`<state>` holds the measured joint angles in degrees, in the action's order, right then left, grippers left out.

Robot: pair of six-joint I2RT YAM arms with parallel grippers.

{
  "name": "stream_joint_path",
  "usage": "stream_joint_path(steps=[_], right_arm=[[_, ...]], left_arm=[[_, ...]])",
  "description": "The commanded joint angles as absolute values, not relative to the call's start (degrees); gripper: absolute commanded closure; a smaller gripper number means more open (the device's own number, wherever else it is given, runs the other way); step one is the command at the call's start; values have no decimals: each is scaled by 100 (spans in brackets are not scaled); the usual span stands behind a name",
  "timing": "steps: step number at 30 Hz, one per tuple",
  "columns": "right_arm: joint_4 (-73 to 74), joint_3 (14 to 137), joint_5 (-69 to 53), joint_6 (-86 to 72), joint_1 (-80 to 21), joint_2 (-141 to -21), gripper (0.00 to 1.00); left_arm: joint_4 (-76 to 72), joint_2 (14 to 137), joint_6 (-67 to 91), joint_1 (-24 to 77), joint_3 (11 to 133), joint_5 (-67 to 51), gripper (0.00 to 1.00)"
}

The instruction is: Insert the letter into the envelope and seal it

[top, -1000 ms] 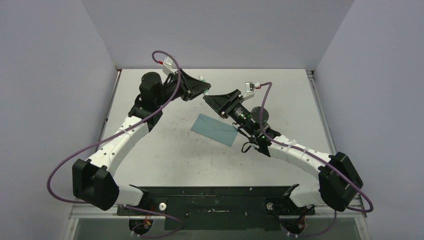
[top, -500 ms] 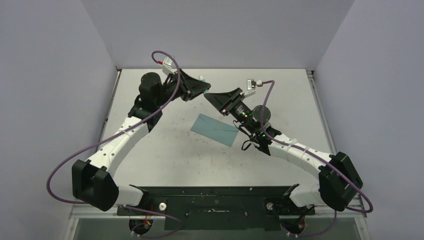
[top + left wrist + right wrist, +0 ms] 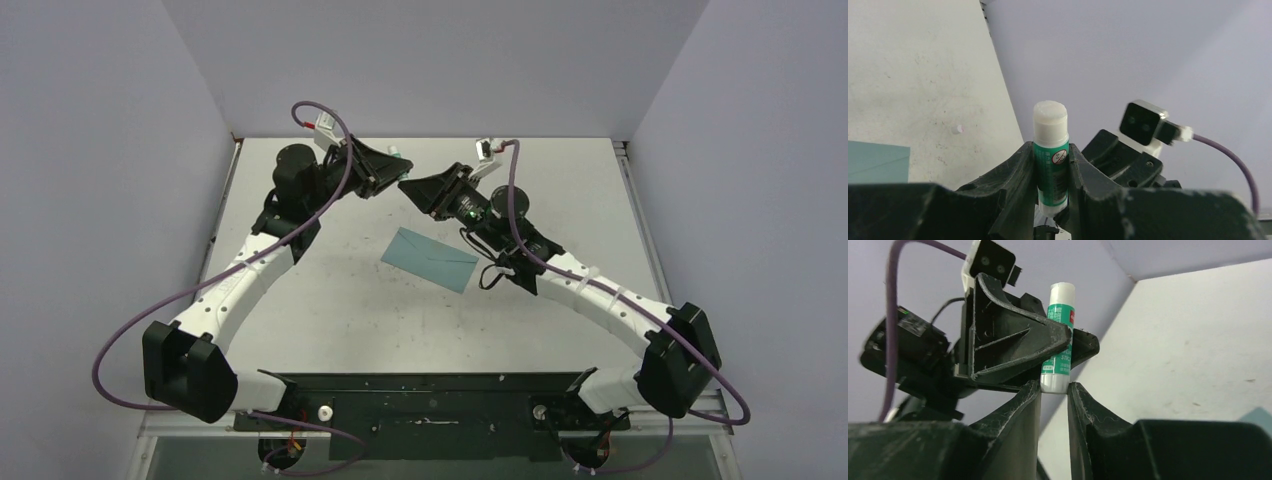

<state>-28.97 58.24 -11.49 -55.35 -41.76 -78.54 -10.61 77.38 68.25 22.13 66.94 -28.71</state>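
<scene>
**Envelope left flat on the table while a glue stick is held between the two grippers**

Envelope [image 3: 432, 258] is seen lying flat near the middle of the table [image 3: 330, 300], turned at a slant so that its left end is farther away than its right end. Faint V-shaped crease lines are shown on its upper face. It is touched by neither arm. One teal corner of it is caught at the left edge of the left wrist view [image 3: 873, 162], and another at the right edge of the right wrist view [image 3: 1260, 417].

Above the far part of the table, beyond the envelope, the two arms are brought tip to tip. A white-and-green glue stick [image 3: 1050, 160] is clamped upright in the left gripper [image 3: 1050, 150]. Its green body is pinched between the two dark fingers and its white end stands clear above them.

The right gripper [image 3: 1055, 387] is set at the stick's other end. Its jaws are parted only narrowly, about as wide as the stick itself. That end of the glue stick [image 3: 1060, 335] is placed at the fingertips. It is gripped there.
</scene>
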Motion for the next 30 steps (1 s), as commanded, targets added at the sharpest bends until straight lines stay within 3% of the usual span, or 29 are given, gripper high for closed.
stream_joint_path(steps=[1, 8, 12, 15, 16, 18, 20, 22, 25, 30], right_arm=[[-765, 6592, 51, -3006, -4493, -7856, 95], [240, 6995, 2528, -481, -5202, -8205, 95], [260, 7168, 3705, 320, -5562, -8457, 95], [480, 7416, 3874, 211, -5684, -8615, 92], [592, 7497, 3616, -200, -5669, -8548, 81], [422, 7358, 2781, -878, -5538, -8156, 36], [-207, 6929, 1699, -1642, -5263, -7601, 15], [-888, 6424, 408, -2664, -4776, -7106, 7], [-1371, 6167, -727, -3928, -4112, -6756, 5], [-2319, 5611, -995, -5822, -3938, -6611, 5]], left_arm=[[-845, 7504, 6794, 2277, 6801, -3034, 100], [-566, 7538, 6882, 2206, 6759, -2900, 100], [-488, 7531, 6828, 2198, 6766, -2835, 100], [-423, 7519, 6737, 2193, 6765, -2772, 100], [-423, 7525, 6699, 2182, 6767, -2776, 100], [-514, 7509, 6629, 2144, 6725, -2834, 100], [-668, 7500, 6562, 2100, 6675, -2915, 100], [-862, 7518, 6520, 2067, 6658, -3065, 100], [-1247, 7525, 6559, 2045, 6637, -3309, 100], [-2420, 7536, 6807, 2048, 6563, -3784, 100]])
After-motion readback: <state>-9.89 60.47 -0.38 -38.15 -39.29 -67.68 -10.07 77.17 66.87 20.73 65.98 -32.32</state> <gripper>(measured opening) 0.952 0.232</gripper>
